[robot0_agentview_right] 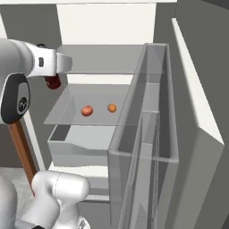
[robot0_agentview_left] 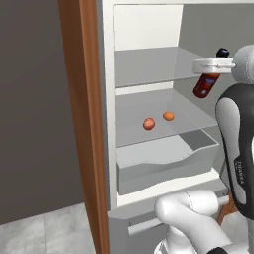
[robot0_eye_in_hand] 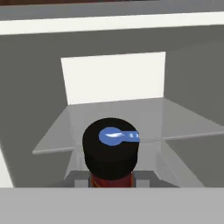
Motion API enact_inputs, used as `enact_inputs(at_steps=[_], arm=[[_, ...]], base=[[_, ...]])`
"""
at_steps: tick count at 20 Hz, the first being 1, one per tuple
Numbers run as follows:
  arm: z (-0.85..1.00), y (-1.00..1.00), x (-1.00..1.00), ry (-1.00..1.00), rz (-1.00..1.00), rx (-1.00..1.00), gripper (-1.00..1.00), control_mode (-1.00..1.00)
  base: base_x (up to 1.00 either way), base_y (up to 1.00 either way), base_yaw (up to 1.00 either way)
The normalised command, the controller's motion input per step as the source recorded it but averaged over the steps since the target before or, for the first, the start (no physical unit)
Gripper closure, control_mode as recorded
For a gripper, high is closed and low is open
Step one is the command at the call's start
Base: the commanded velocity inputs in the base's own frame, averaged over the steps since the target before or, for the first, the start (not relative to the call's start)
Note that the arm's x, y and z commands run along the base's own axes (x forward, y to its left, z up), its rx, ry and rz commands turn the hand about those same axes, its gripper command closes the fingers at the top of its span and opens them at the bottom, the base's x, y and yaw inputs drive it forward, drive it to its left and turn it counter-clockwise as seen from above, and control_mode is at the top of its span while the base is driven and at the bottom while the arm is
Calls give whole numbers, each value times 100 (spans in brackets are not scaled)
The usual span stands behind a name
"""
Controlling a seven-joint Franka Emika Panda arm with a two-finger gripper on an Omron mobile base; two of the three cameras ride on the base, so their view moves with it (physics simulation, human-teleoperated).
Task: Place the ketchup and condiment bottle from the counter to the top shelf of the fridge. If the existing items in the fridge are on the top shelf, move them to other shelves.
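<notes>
A: The gripper (robot0_agentview_left: 212, 74) is pinching the condiment bottle (robot0_agentview_left: 207, 83) by its neck. The bottle hangs tilted, cap toward 1 o'clock in the left base view, just off the front edge of the top shelf (robot0_agentview_left: 149, 67).

B: And the 2 existing items (robot0_agentview_left: 149, 124)?

A: Both sit on the shelf below, pinkish one at 8 o'clock of the orange one (robot0_agentview_left: 168, 116). So I'd judge the top plate needs no clearing.

B: What worries you?

A: The tilt. If the base lands slanted, the bottle could tip and roll toward the front lip. It also hangs about level with that plate's edge, so pushing straight in might knock it there.

B: Room to move?

A: In the hand view, past the black cap (robot0_eye_in_hand: 111, 148), the fridge (robot0_agentview_right: 197, 116) interior opens bare toward 12 o'clock. The door rack (robot0_agentview_right: 147, 134) stands well apart at 3 o'clock in the right base view; the wooden panel (robot0_agentview_left: 84, 124) lies at 9 o'clock in the left base view.
</notes>
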Motion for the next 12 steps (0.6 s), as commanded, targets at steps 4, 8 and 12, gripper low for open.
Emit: enact_inputs(at_steps=[4, 8, 12], arm=[[13, 0, 70, 1, 9, -11, 100, -100], [-1, 0, 75, 0, 4, -10, 100, -100], [-15, 0, 79, 0, 1, -1, 100, -100]], base=[[0, 0, 0], [0, 0, 0], [0, 0, 0]])
